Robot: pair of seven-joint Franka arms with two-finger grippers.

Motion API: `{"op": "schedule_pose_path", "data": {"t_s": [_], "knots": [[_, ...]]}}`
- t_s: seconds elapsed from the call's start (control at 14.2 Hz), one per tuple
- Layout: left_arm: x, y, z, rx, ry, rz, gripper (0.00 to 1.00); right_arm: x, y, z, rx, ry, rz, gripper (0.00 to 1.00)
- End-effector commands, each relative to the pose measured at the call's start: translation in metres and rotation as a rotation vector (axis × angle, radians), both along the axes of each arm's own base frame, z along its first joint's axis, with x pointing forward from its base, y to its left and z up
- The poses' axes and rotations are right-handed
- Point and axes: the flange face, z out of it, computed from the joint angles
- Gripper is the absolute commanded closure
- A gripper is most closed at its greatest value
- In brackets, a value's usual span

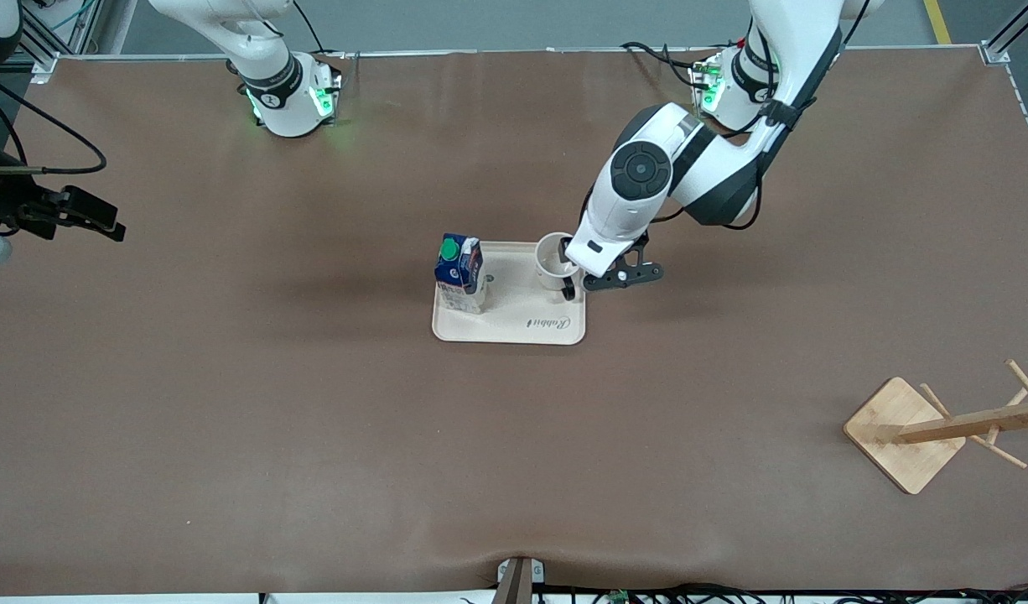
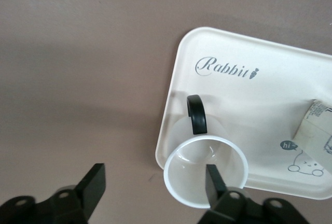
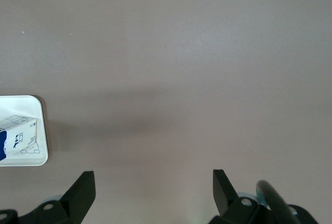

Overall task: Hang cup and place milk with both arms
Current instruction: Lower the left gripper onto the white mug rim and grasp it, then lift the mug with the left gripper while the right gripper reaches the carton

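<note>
The white cup (image 1: 552, 259) with a black handle (image 2: 196, 114) stands upright on the cream tray (image 1: 514, 329), at the tray's end toward the left arm. Its smiley face does not show. The milk carton (image 1: 461, 273) with a green cap stands on the tray's other end. My left gripper (image 1: 602, 275) is open just above the cup: in the left wrist view (image 2: 154, 182) one finger (image 2: 213, 180) is over the cup's (image 2: 205, 169) mouth and the other over bare table. My right gripper (image 1: 103, 222) is open and empty (image 3: 153, 187) over the table's right-arm end.
A wooden mug rack (image 1: 942, 428) with pegs stands on a square base at the left arm's end, nearer to the front camera than the tray. The tray's corner (image 3: 42, 154) and the carton's base (image 3: 18, 130) show in the right wrist view.
</note>
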Motion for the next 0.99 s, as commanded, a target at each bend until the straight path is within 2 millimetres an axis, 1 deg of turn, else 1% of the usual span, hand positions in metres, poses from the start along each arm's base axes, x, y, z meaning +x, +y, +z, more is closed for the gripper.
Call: {"op": "schedule_pose_path", "data": {"t_s": [0.0, 0.14, 0.28, 0.35, 0.63, 0.7, 0.77, 0.84, 0.91], "knots": [[-0.015, -0.010, -0.017, 0.004, -0.002, 0.007, 0.21, -0.003, 0.001, 0.008, 0.000, -0.011, 0.005, 0.00], [-0.019, -0.014, -0.024, 0.011, 0.009, 0.017, 0.25, -0.003, 0.002, 0.009, 0.000, -0.016, 0.006, 0.00], [-0.027, -0.022, -0.036, 0.019, 0.029, 0.001, 0.31, -0.001, 0.004, 0.008, 0.000, -0.013, 0.013, 0.00], [-0.028, -0.022, -0.041, 0.020, 0.036, 0.001, 0.37, 0.000, 0.005, 0.005, 0.000, -0.007, 0.014, 0.00], [-0.036, -0.031, -0.059, 0.018, 0.045, 0.016, 0.38, 0.002, 0.007, 0.001, 0.014, -0.003, 0.015, 0.00], [-0.036, -0.030, -0.061, 0.020, 0.047, 0.015, 0.40, 0.003, 0.007, 0.000, 0.017, -0.001, 0.013, 0.00], [-0.036, -0.030, -0.065, 0.021, 0.053, 0.015, 0.46, 0.004, 0.007, -0.002, 0.017, 0.000, 0.013, 0.00], [-0.036, -0.032, -0.067, 0.017, 0.051, 0.014, 0.46, 0.007, 0.008, -0.007, 0.017, 0.008, 0.015, 0.00], [-0.036, -0.031, -0.073, 0.027, 0.043, 0.004, 0.47, 0.011, 0.008, -0.015, 0.018, 0.020, 0.014, 0.00]]}}
